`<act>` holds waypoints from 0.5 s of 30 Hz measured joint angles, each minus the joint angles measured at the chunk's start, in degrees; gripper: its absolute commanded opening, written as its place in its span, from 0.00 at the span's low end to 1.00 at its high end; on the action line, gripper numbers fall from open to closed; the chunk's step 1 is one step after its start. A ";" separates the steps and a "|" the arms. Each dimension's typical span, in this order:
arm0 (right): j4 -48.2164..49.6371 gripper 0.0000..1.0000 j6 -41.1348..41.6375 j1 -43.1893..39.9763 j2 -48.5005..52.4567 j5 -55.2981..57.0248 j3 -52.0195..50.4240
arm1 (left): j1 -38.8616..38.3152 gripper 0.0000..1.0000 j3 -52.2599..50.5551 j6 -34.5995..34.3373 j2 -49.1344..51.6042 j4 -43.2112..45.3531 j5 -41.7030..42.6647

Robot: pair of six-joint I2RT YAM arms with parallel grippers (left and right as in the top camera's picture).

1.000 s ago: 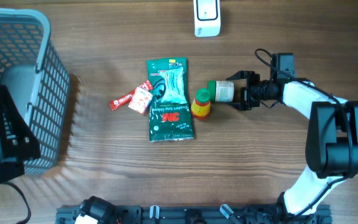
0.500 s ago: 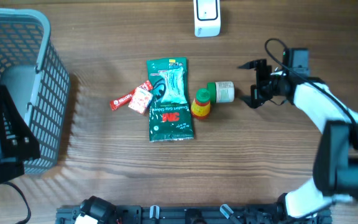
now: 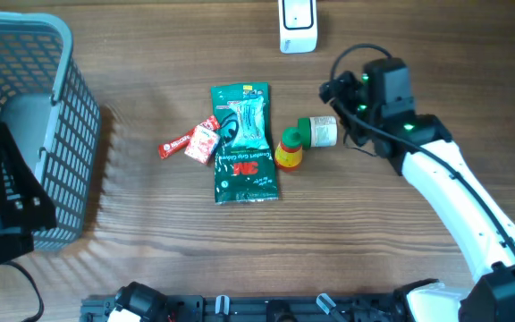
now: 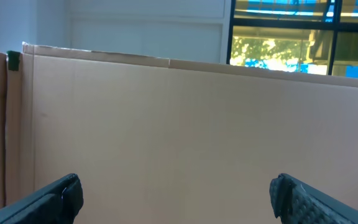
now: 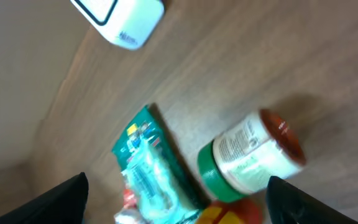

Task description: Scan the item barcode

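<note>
A small white bottle with a green cap [image 3: 318, 131] lies on its side on the wooden table, next to a yellow and red bottle [image 3: 289, 149]. My right gripper [image 3: 341, 109] hovers open just right of and above the white bottle [image 5: 247, 155], touching nothing. The right wrist view [image 5: 178, 200] shows the bottle below, between the spread fingers. The white scanner [image 3: 297, 25] stands at the back edge and also shows in the wrist view [image 5: 120, 15]. My left gripper [image 4: 176, 200] is open, facing a cardboard wall.
A green 3M pack [image 3: 244, 143] lies left of the bottles, with a red sachet [image 3: 190, 141] further left. A grey mesh basket [image 3: 61, 54] fills the far left, with the left arm's dark base [image 3: 12, 192] beside it.
The right gripper, open at the white bottle a second ago, drew back to the right with open jaws, then swung up and back over it. The bottle stayed put.
</note>
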 measured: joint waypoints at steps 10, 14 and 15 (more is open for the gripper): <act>-7.19 0.99 -19.30 5.57 8.44 15.17 12.31 | 0.00 1.00 0.00 0.00 0.00 0.07 0.00; -8.31 1.00 -24.83 5.55 12.22 14.58 12.46 | 0.00 1.00 0.00 0.00 0.00 0.07 -0.02; -8.44 1.00 -26.01 5.57 13.29 14.32 12.46 | 0.00 1.00 0.00 0.00 0.00 0.07 0.00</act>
